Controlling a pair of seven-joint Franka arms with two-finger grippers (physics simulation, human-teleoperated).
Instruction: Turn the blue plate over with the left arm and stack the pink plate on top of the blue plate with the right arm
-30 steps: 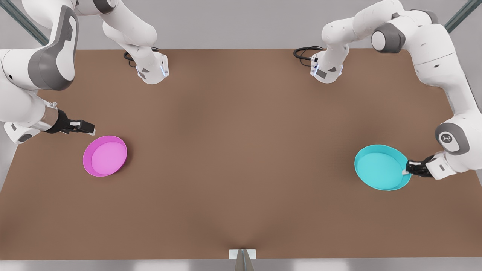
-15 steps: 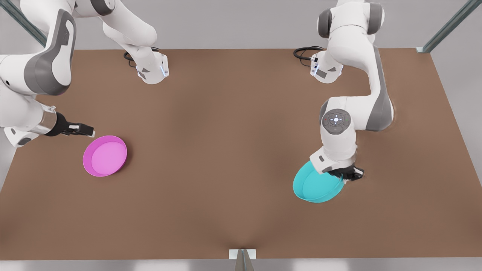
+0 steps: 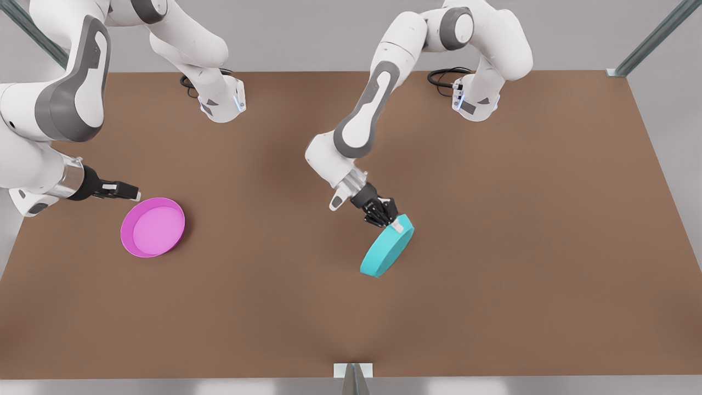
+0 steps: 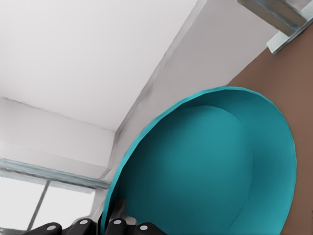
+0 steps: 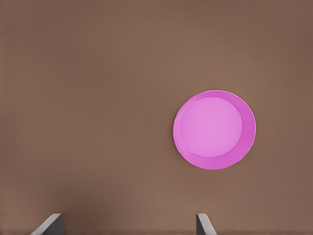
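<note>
The left gripper (image 3: 390, 215) pinches the blue plate (image 3: 386, 244) half-turned at centre frame, while the pink plate (image 3: 153, 227) at left waits beside the spread right gripper (image 3: 126, 192)

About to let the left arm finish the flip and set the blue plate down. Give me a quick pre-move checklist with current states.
1. Left gripper clamped on the blue plate rim: ok, shut on it.
2. Blue plate turned past vertical: ok, tilted on edge, underside facing the front camera.
3. Brown table bare beneath the plate: ok.
4. Pink plate flat, right side up, apart from the blue one: ok.
5. Right gripper open, waiting beside the pink plate: ok.
6. Blue plate's height above the table: cannot tell.
</note>
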